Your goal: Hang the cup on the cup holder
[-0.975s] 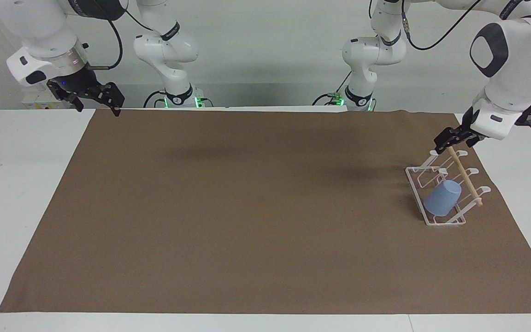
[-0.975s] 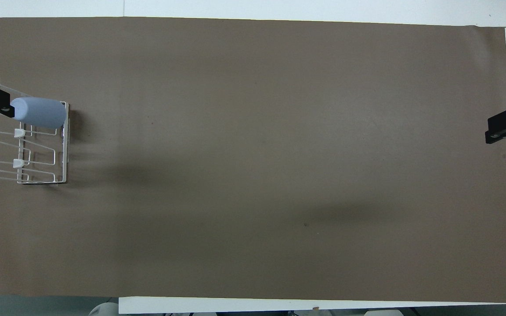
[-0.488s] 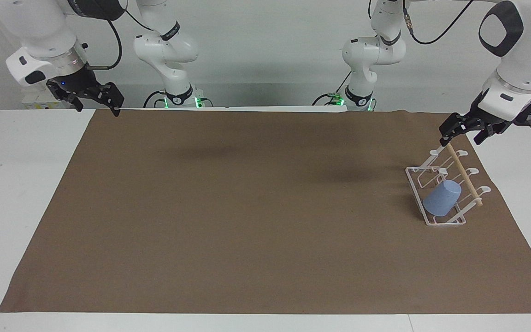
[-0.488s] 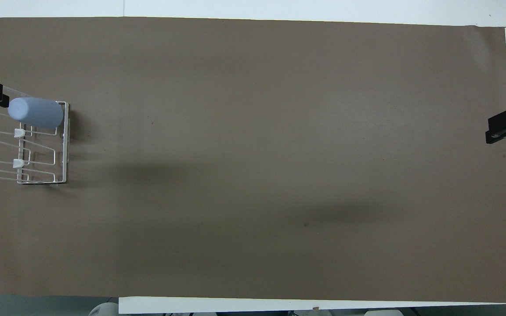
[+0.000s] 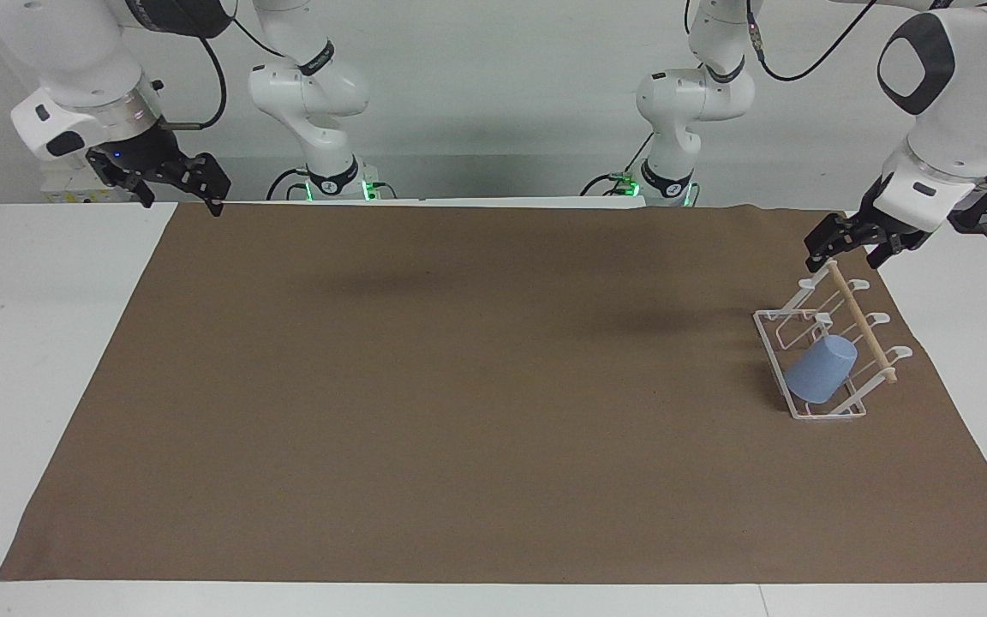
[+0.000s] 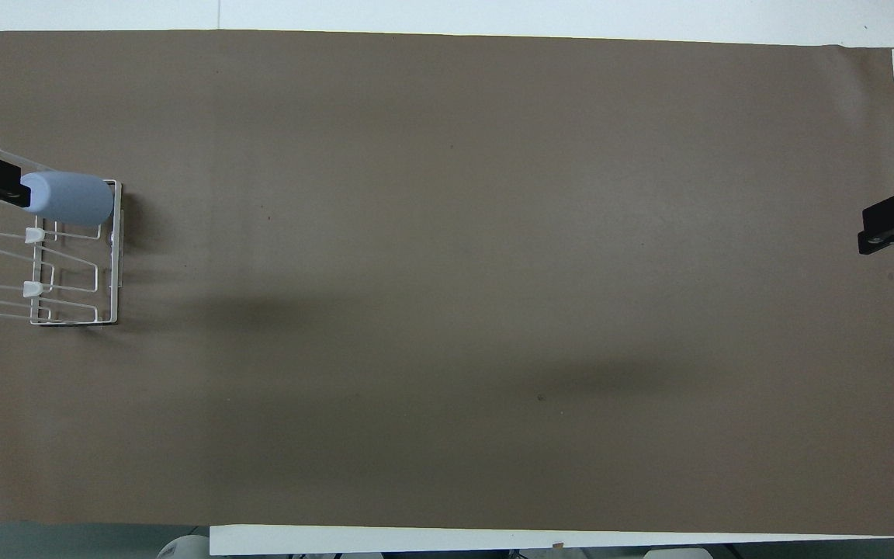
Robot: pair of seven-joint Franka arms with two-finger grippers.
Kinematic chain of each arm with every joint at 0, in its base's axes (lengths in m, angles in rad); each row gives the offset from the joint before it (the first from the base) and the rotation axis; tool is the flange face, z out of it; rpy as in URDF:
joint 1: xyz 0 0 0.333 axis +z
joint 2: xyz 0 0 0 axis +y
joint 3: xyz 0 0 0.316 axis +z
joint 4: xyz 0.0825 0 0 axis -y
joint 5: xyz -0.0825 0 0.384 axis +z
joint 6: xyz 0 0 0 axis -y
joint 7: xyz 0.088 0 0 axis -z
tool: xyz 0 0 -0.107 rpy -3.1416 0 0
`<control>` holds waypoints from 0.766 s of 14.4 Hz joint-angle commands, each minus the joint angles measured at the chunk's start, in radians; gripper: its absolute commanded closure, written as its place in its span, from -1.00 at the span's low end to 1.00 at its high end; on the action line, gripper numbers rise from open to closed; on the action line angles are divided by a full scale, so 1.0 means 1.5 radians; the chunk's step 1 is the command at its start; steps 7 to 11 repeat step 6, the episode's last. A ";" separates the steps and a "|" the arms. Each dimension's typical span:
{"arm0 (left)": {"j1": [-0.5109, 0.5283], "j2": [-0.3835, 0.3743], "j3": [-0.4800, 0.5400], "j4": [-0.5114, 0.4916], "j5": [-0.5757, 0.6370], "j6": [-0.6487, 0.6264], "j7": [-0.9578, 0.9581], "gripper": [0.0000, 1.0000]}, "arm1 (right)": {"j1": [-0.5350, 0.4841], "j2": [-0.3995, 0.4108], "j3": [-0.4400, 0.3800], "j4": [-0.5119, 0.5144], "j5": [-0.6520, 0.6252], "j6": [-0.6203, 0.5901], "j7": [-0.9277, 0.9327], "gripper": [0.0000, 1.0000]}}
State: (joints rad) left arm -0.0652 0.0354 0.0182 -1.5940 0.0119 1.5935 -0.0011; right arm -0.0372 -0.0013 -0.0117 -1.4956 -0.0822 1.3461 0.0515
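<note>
Matte light-blue tapered cup (image 5: 820, 369) on white wire cup holder (image 5: 772, 341); both grippers open, empty.

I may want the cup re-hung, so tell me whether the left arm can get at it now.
Probably yes. The left hand hangs open, empty, over the cup holder, and the cup on its prong is uncovered; only the wooden dowel beside it might crowd the approach.

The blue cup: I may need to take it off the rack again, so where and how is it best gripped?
Probably across the cup's round body near its closed end, which tilts up off the rack. Bring the claw down from above, fingers straddling the sides; the open end sits low over a prong.
</note>
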 commanded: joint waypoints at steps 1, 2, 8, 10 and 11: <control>-0.010 -0.020 0.002 -0.022 -0.007 0.015 -0.013 -1.00 | -0.007 -0.006 -0.001 -0.012 0.014 0.014 -0.011 -0.99; -0.011 -0.019 0.002 -0.019 -0.008 0.014 -0.015 -1.00 | -0.007 -0.007 -0.001 -0.013 0.014 0.015 -0.011 -0.99; -0.011 -0.020 -0.001 -0.009 -0.010 -0.008 -0.033 -1.00 | -0.006 -0.007 -0.001 -0.013 0.014 0.014 -0.011 -0.99; -0.011 -0.020 -0.001 -0.009 -0.010 -0.008 -0.033 -1.00 | -0.006 -0.007 -0.001 -0.013 0.014 0.014 -0.011 -0.99; -0.011 -0.020 -0.001 -0.009 -0.010 -0.008 -0.033 -1.00 | -0.006 -0.007 -0.001 -0.013 0.014 0.014 -0.011 -0.99</control>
